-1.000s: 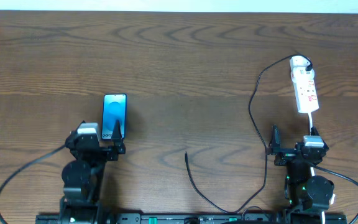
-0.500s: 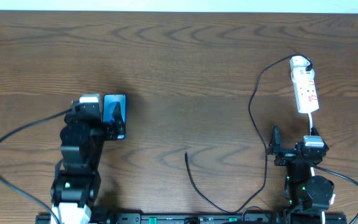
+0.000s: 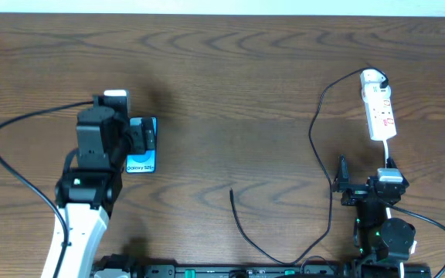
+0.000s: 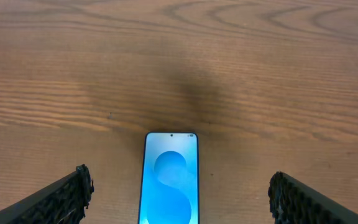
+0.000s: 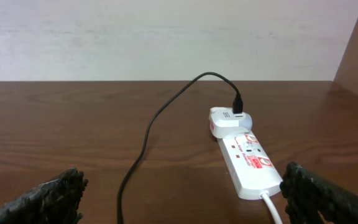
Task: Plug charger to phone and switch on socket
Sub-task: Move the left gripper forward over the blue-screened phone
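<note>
The phone (image 3: pixel 142 158) lies flat on the wood table at the left, blue screen up; my left arm covers its far half in the overhead view. In the left wrist view the phone (image 4: pixel 170 180) lies between my open left gripper (image 4: pixel 179 198) fingers, below them. The white socket strip (image 3: pixel 378 108) lies at the back right, with the black charger cable (image 3: pixel 319 116) plugged into its far end. The cable loops down to its free plug end (image 3: pixel 232 191) at the table's middle. My right gripper (image 3: pixel 361 185) is open and empty near the front edge, short of the socket (image 5: pixel 247 155).
The socket's white cord (image 5: pixel 272 205) runs toward my right gripper. Thick black robot cables (image 3: pixel 10 166) loop at the left. The pale wall (image 5: pixel 166 37) rises behind the table's far edge.
My left arm has moved forward over the phone, from behind its near end to above it. The right arm, cable and socket have not moved.
</note>
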